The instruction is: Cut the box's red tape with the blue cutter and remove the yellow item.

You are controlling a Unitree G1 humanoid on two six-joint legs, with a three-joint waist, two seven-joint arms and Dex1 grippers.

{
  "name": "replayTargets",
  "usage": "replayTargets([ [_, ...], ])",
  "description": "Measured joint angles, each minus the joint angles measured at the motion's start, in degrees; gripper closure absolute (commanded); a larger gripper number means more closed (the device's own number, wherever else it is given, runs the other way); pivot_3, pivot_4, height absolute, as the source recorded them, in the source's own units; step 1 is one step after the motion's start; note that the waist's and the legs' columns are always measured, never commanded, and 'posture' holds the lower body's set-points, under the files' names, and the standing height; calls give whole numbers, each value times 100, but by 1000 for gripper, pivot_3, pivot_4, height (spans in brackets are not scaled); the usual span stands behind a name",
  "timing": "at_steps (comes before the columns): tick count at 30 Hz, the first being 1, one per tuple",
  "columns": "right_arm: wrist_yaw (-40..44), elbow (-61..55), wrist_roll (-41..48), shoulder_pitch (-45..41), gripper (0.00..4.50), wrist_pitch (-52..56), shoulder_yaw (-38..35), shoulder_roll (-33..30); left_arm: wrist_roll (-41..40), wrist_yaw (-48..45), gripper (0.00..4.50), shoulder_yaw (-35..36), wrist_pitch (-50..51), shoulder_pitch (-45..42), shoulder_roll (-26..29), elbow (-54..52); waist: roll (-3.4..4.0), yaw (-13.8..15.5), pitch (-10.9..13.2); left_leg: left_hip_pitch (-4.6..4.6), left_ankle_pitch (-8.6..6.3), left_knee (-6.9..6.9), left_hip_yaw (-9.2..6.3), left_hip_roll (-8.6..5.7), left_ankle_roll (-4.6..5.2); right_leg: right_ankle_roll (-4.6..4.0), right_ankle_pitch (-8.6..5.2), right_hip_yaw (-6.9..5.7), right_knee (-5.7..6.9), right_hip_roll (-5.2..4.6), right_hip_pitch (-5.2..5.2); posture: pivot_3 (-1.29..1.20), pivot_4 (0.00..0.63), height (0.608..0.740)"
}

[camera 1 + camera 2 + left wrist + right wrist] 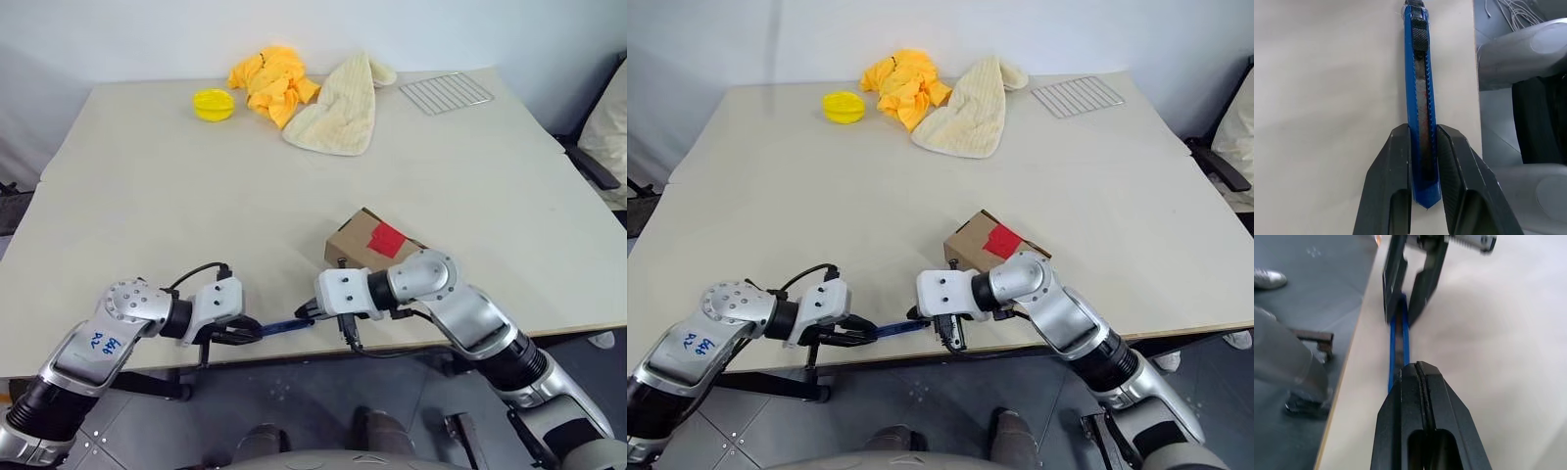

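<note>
A lab-like test room: bare white table (147,196), plain wall, grey tiled floor.

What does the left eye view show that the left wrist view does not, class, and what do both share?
Only the left eye view: the box with its red tape, a yellow dish, cloths and a wire rack at the table's far side.

Only the left wrist view: the cutter's ridged black slider up close.

Both: the blue cutter clamped between the left gripper fingers at the table edge.
</note>
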Motion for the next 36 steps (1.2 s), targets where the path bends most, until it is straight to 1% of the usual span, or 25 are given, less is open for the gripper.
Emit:
replayTargets([
  [10, -100, 410, -698, 62, 4490, -765, 264, -33, 1, -163, 4045, 8, -105, -59, 4, 151, 0, -4, 0, 0, 0, 0, 1, 0, 0, 0, 0, 0, 0, 0, 0, 0, 150, 740],
  [22, -75, 573, -1013, 81, 4490, -1352, 289, 1, 2, -171, 4045, 24, -39, -50, 14, 136, 1, -12, -1, 6, 0, 0, 1, 0, 0, 0, 0, 1, 2, 0, 1, 0, 150, 740],
  [29, -67, 613, -1168, 91, 4490, -1463, 337, 120, 4, -171, 4045, 37, 17, -27, 17, 135, 1, -37, -1, 35, 0, -7, 2, 2, -1, -1, -1, 2, 1, 1, 26, 0, 150, 740],
  [36, -148, 622, -1313, 90, 4490, -1460, 329, 278, 11, -182, 4045, 36, 50, -32, 18, 133, 1, -65, -1, 39, 0, -7, 3, 2, -1, -2, -2, 4, 4, 1, 29, 0, 150, 740],
])
